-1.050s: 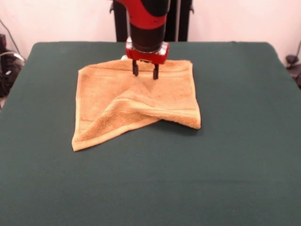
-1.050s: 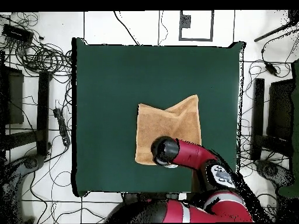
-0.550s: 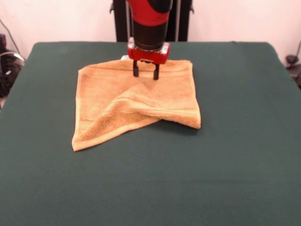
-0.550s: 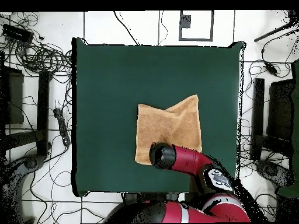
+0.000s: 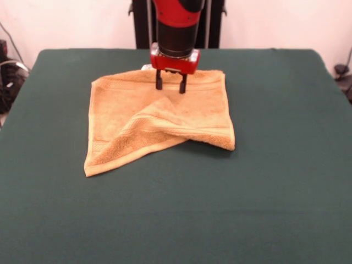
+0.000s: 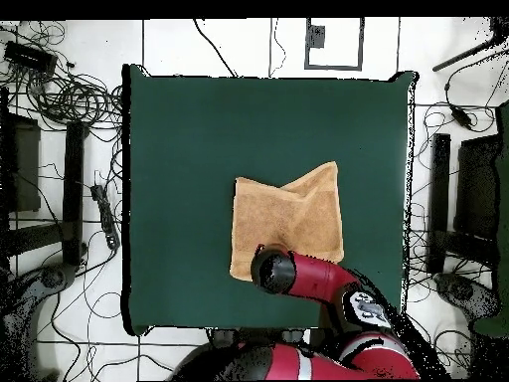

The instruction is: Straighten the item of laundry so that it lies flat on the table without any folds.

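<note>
I had the gripper (image 5: 170, 88) spread open, empty, poised over the far edge of the golden-orange towel (image 5: 159, 118), which lay mid-table (image 5: 286, 181) with its near edge rucked up in a fold.

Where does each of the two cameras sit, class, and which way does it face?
Front view: sits across the table, facing the robot; shows the folded towel, with the arm's end and open gripper coming down from above.
Overhead view: sits above, looking straight down; shows the whole table, towel, red arm and base at the bottom.
Shared: towel, table and arm, turned half round between views.
</note>
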Tool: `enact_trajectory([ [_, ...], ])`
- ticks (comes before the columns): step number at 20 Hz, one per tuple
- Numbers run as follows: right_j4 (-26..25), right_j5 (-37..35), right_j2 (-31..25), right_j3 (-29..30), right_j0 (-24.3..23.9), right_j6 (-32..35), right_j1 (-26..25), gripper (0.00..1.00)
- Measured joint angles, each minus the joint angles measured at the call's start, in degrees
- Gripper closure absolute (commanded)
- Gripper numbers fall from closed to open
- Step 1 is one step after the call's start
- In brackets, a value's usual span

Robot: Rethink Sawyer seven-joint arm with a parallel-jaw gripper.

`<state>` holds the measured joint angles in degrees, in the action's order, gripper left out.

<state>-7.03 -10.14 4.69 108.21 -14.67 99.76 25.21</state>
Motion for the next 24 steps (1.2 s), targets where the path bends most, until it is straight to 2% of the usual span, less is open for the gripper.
enact_trajectory([
  [24,-0.1,3.7,0.2,1.6,0.0,0.0,0.1,0.00],
])
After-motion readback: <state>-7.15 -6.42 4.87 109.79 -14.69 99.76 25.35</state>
